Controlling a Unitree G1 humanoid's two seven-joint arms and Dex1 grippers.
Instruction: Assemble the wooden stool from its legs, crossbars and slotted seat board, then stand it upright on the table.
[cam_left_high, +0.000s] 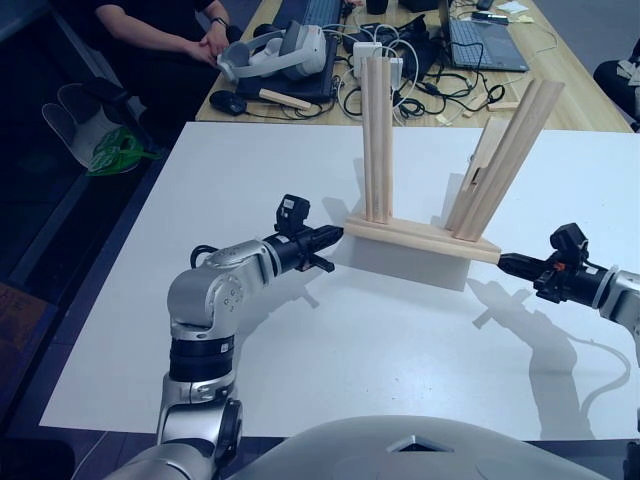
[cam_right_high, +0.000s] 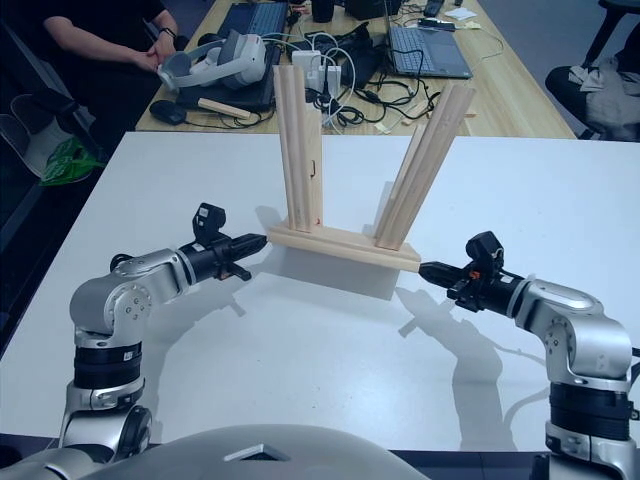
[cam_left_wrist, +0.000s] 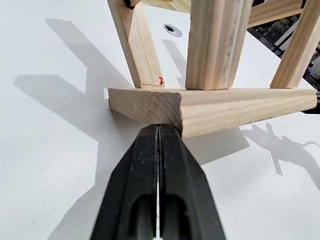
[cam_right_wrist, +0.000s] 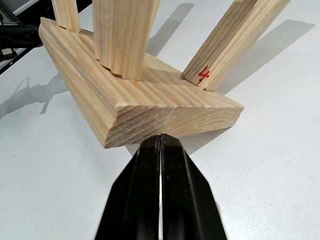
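Observation:
The wooden stool is held upside down above the white table (cam_left_high: 300, 380). Its seat board (cam_left_high: 420, 238) is at the bottom and looks held slightly off the surface, with a shadow under it. Two leg pairs point up: one upright (cam_left_high: 377, 140), one leaning right (cam_left_high: 505, 160). My left gripper (cam_left_high: 338, 236) is shut, its tip (cam_left_wrist: 157, 127) pressed at the lower edge of the board's left end. My right gripper (cam_left_high: 503, 262) is shut too, its tip (cam_right_wrist: 161, 136) against the face of the right end. Red numbers mark the legs near the board.
Behind the table runs a wooden desk (cam_left_high: 560, 95) crowded with laptops, cables, a headset (cam_left_high: 275, 52) and a loose wooden piece (cam_left_high: 285, 98). The table's left edge drops to a dark floor. Bare white surface lies in front of the stool.

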